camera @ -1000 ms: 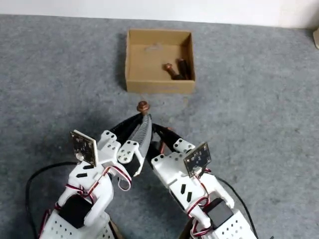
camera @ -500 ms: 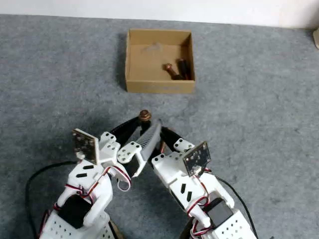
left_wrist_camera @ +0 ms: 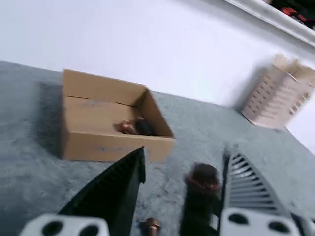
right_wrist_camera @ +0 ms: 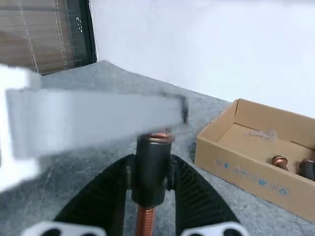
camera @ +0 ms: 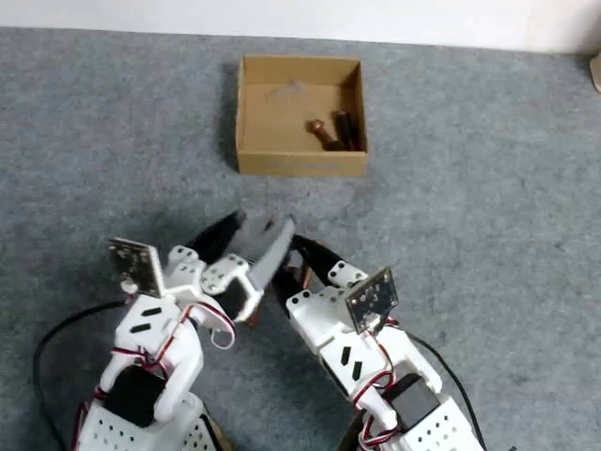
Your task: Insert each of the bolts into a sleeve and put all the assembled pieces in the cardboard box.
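High: left gripper (camera: 252, 241) gaping, just beside right gripper (camera: 299, 258); box (camera: 300, 164) beyond.
Left wrist: sleeve (left_wrist_camera: 199, 209) upright, bolt (left_wrist_camera: 203, 176) seated inside.
Right wrist: clamped on sleeve. Best kept upright, carried over box, released low.

Readable text: none in any view.
Cardboard box (right_wrist_camera: 248, 173) front wall, right wrist view: a row of faint blue marks, too blurred to make out as letters or numbers.
Cardboard box front wall, left wrist view: a faint blue smudge, likewise unreadable.
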`<control>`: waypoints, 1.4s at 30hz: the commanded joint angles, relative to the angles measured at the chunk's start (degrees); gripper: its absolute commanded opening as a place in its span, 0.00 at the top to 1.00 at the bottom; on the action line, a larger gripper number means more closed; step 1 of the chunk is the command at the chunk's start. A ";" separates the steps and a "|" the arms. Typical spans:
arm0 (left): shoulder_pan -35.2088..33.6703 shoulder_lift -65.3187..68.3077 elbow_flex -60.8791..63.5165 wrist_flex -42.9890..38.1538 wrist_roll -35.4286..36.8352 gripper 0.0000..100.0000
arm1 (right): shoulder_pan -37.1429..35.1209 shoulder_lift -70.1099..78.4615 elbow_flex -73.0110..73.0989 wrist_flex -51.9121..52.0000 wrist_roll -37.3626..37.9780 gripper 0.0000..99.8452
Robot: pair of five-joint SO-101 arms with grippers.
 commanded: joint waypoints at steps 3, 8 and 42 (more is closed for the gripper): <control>-4.26 -0.40 -2.15 -1.76 3.69 0.80 | 0.75 -0.66 7.96 -0.40 0.53 1.00; -4.26 -0.40 -1.54 -2.81 -0.44 0.97 | 0.84 -0.48 7.96 -0.22 0.44 1.00; -9.36 -0.31 11.56 -16.09 -0.97 0.99 | 24.66 73.10 -70.37 16.75 0.70 1.00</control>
